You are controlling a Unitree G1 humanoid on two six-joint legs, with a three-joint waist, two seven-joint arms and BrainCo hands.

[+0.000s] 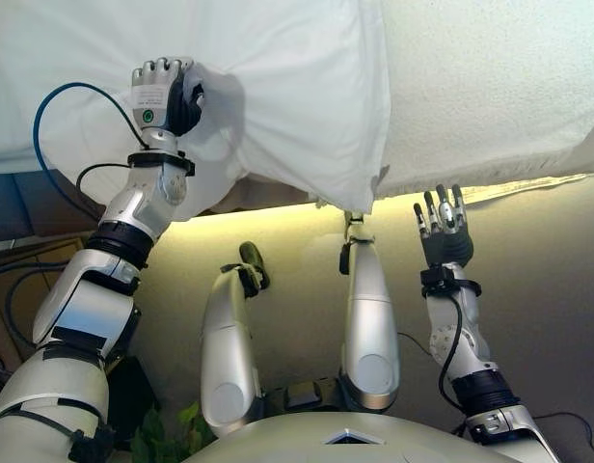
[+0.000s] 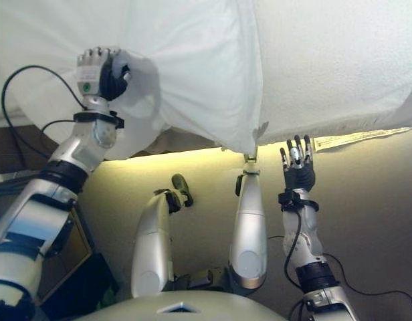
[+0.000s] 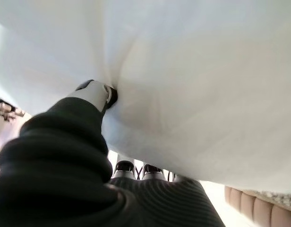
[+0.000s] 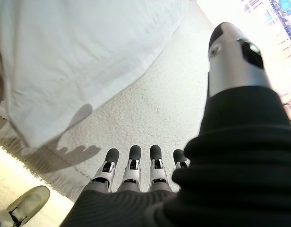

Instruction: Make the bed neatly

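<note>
White cotton is filling most of what I am looking down on: a smooth sheet (image 1: 278,87) is lying over the bed and hanging off its near edge in a loose fold, its lowest corner drooping toward the floor between my two arms. Beside it, to my right, a cream textured blanket (image 1: 490,87) is covering the rest of the bed, and the sheet is overlapping its edge. The blanket's fringed border is showing along the near side, just above the pale yellowish floor (image 1: 538,289).

My left hand (image 1: 164,95) is reaching up into the sheet near its hanging edge, and I am curling my fingers and thumb into the cloth, bunching it so that creases are running out from my grip. From the wrist camera the fabric is creasing under the tip of my thumb and pressing against the fingertips, so the cloth is clamped in that hand.

My right hand (image 1: 442,227) is hanging in the air just below the blanket's border, well apart from the sheet's drooping corner. Its fingers are standing straight and slightly spread, holding nothing and touching nothing, with the palm turned toward the bed. Its shadow is falling on the blanket near the fringe.

At the blanket's far right edge a small strip of yellow-lit fringe (image 2: 346,139) is peeking out.
</note>
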